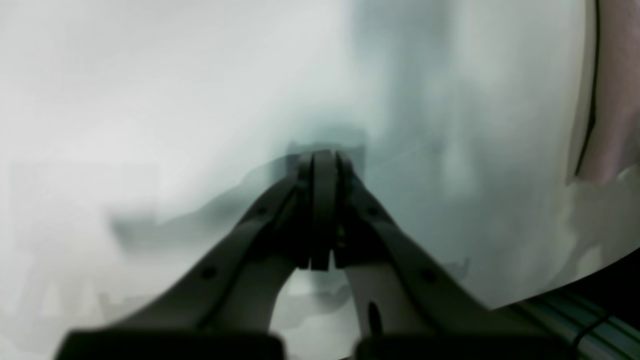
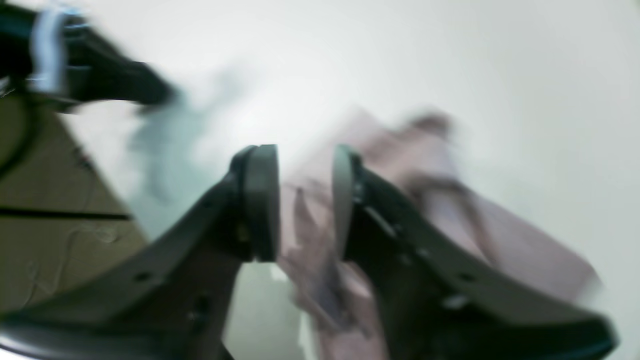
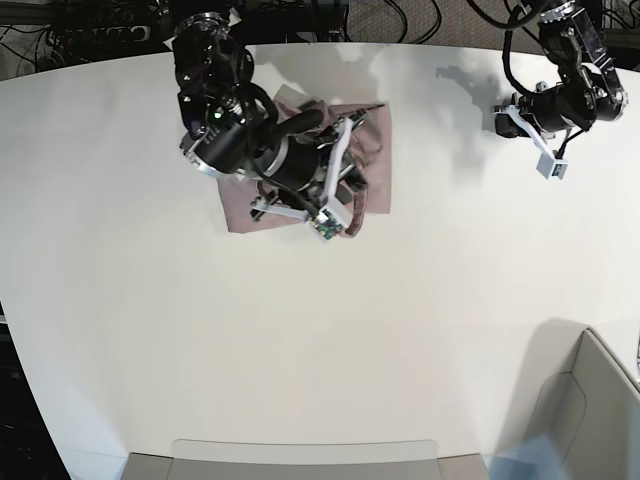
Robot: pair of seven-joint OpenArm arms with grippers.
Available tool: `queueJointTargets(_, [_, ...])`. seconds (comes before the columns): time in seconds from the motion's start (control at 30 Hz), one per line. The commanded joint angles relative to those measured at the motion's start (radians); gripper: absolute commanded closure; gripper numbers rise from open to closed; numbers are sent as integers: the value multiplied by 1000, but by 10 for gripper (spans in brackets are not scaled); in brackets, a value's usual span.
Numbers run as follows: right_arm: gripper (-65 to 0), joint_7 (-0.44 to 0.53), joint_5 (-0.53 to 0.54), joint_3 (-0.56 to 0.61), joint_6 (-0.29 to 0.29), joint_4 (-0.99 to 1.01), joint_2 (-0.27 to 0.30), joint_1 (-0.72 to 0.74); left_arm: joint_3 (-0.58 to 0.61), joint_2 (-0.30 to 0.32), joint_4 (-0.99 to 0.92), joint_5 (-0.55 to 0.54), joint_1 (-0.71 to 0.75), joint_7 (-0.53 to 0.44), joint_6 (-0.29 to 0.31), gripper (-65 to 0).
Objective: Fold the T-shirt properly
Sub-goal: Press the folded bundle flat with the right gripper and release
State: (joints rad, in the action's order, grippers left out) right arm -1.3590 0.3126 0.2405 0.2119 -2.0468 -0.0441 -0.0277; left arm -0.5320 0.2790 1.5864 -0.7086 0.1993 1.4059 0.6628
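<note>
One crumpled T-shirt (image 3: 372, 160), no clear axis

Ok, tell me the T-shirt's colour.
The T-shirt is plain dusty pink-mauve, with no print; the right wrist view shows it best.

Bright even overhead light, soft shadows on white table (image 3: 420, 300), right wrist view heavily motion-blurred

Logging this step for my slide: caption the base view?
Right gripper poised over crumpled pink T-shirt on white table; left gripper idle, shut.
</note>
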Motion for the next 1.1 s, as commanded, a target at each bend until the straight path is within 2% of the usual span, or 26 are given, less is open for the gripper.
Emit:
queueJointTargets(0.0, [-60, 10, 18, -22, -1, -15, 0, 10, -1, 1, 15, -15, -5, -10, 2, 0])
queueJointTargets(0.03, [-14, -7, 18, -49, -1, -15, 11, 8, -1, 1, 15, -15, -5, -10, 2, 0])
queueJointTargets(0.07, [0, -27, 18, -71, -1, -13, 20, 1, -1, 1, 15, -15, -5, -10, 2, 0])
queueJointTargets(0.23, [0, -37, 10, -111, -1, -1, 51, -28, -1, -1, 15, -15, -7, -10, 2, 0])
queueJointTargets(0.43, [0, -37, 12, -99, -1, 56, 62, -48, -1, -1, 15, -15, -7, -10, 1, 0])
queueJointTargets(0.6, [0, -37, 15, -14, -1, 185, 59, -44, -1, -1, 15, -15, -7, -10, 1, 0])
queueJointTargets(0.77, [0, -37, 18, 56, 1, 289, 8, -21, -1, -1, 15, -15, -7, -10, 1, 0])
queueJointTargets(0.93, [0, -37, 20, 244, 2, 312, -18, 45, -1, -1, 15, -15, -7, -10, 1, 0])
queueJointTargets(1.07, [0, 34, 20, 382, 2, 320, -20, 104, -1, -1, 15, -15, -7, -10, 1, 0])
